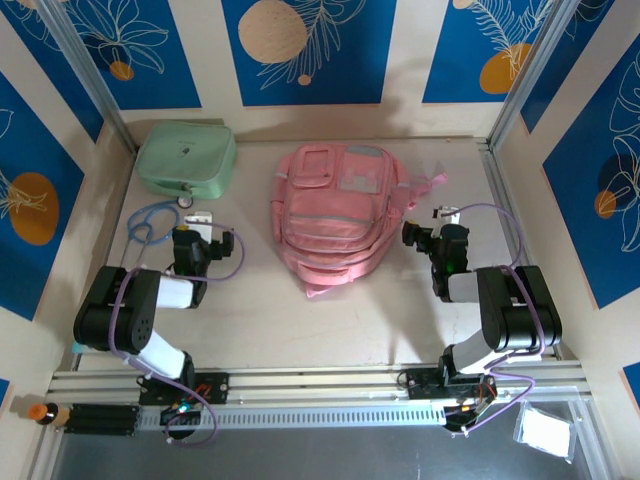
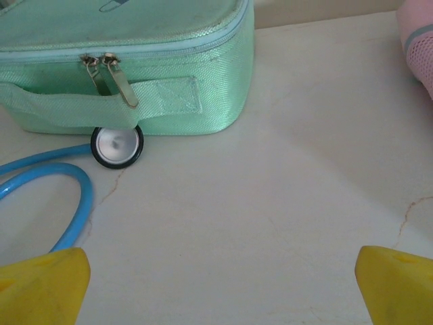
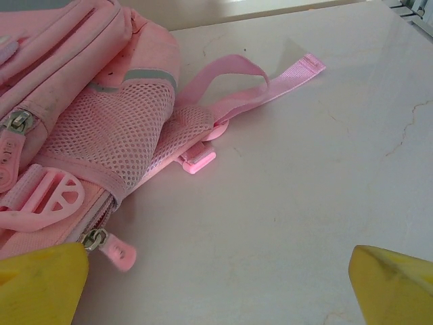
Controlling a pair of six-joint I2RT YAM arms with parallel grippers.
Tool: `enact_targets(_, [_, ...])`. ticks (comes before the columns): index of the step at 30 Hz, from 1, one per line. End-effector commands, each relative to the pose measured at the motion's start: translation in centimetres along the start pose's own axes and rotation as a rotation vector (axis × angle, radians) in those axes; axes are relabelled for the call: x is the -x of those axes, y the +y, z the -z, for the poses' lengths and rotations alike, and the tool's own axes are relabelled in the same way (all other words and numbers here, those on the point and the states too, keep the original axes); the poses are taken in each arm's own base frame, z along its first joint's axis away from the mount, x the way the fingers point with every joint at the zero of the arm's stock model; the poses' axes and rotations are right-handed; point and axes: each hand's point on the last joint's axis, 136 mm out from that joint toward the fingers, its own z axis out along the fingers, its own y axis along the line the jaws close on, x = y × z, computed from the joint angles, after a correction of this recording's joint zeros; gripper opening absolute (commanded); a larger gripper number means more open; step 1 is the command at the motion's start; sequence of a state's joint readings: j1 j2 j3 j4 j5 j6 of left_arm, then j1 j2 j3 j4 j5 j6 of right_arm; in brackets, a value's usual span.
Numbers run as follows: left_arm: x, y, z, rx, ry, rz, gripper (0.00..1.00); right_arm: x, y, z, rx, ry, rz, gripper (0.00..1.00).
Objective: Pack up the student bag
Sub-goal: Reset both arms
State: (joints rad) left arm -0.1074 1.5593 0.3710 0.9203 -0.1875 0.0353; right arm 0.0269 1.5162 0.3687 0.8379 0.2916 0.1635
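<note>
Nothing legible anywhere, folks. The mint-green case carries a dark mark up at twelve o'clock in the left wrist view, but it is cut off by the edge and can't be read. On the student bag, a zip pull at nine o'clock in the right wrist view shows faint raised marks, too blurred to make out.

Left wrist view: student bag cut by right edge; stethoscope tube cut left.

Count: one pink student bag. One mint-green case. One blue stethoscope. Two grippers: left gripper, right gripper, two yellow fingertips each.
</note>
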Motion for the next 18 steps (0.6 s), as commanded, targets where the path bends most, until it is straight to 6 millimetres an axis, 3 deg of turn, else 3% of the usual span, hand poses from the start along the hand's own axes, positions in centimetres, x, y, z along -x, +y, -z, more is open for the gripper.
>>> enact_targets(1, [0.5, 0.58, 0.06, 0.016, -0.032, 0.011, 1.0, 1.19, 0.04, -0.33, -0.013, -0.035, 0.013, 0.99])
enact_targets(18, [0.41, 0.55, -0.08, 0.005, -0.025, 0.018, 1.0, 1.2, 0.05, -0.35, -0.012, -0.034, 0.013, 0.99])
